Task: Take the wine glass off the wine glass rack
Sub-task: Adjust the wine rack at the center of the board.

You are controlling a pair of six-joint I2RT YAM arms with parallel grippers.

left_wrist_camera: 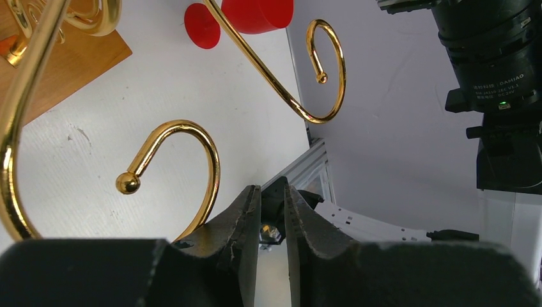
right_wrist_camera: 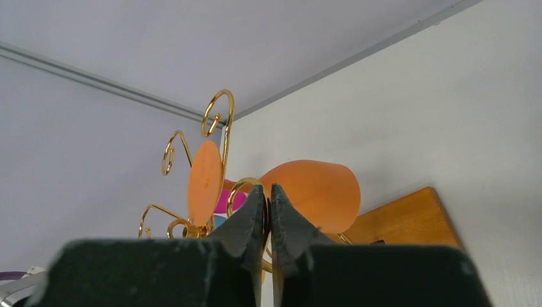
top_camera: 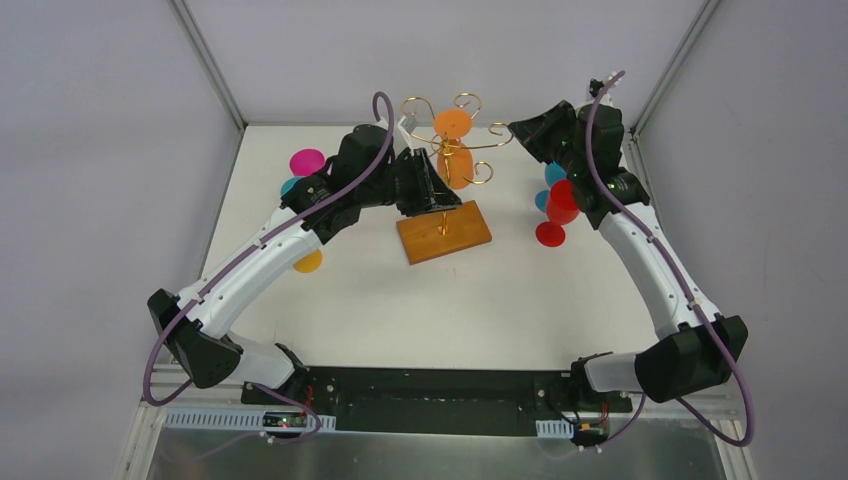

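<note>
The left arm (top_camera: pixel 255 262) rises from its base at the near left and bends inward, so the left gripper (top_camera: pixel 428 190) points right at the far middle. Its fingers (left_wrist_camera: pixel 246 217) stand close together with only a narrow slit between them and nothing in it. The right arm (top_camera: pixel 650 260) reaches from the near right up to the far right with its wrist turned left, and the right gripper (right_wrist_camera: pixel 269 192) has its fingertips closed on the curled end of one of the rack's gold arms.
</note>
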